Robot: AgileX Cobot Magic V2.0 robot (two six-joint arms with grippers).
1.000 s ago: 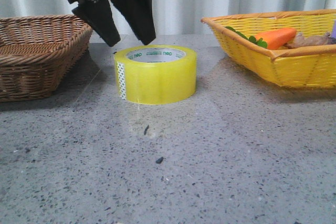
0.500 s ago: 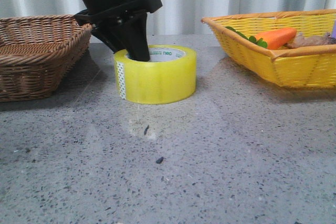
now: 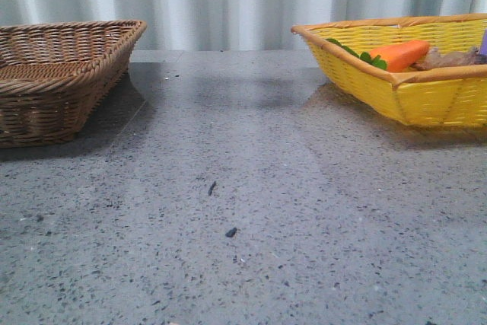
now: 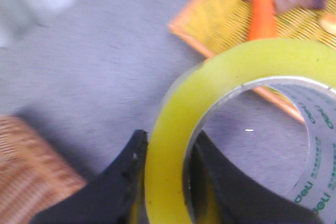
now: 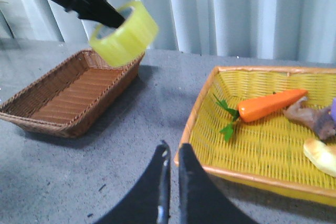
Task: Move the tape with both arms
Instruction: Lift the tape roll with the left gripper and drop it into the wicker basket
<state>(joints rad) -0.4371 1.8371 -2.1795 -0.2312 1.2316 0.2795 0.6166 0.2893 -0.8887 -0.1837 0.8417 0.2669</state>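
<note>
Carrying the tape [image 5: 124,33] aloft in our left gripper [image 4: 163,182], we are at the lift step ahead of the handover.
Our left gripper is clamped across the roll's wall, one finger inside the core and one outside, and the right wrist view shows the tape in the air above the desk [image 3: 251,188], over the far end of the brown wicker basket [image 5: 68,95]. Our right gripper [image 5: 170,171] hangs low beside the yellow basket [image 5: 252,129], its fingers nearly together and holding nothing. Next, we judge, the right gripper must open wide, rise to the roll and grip its free side before the left lets go.
</note>
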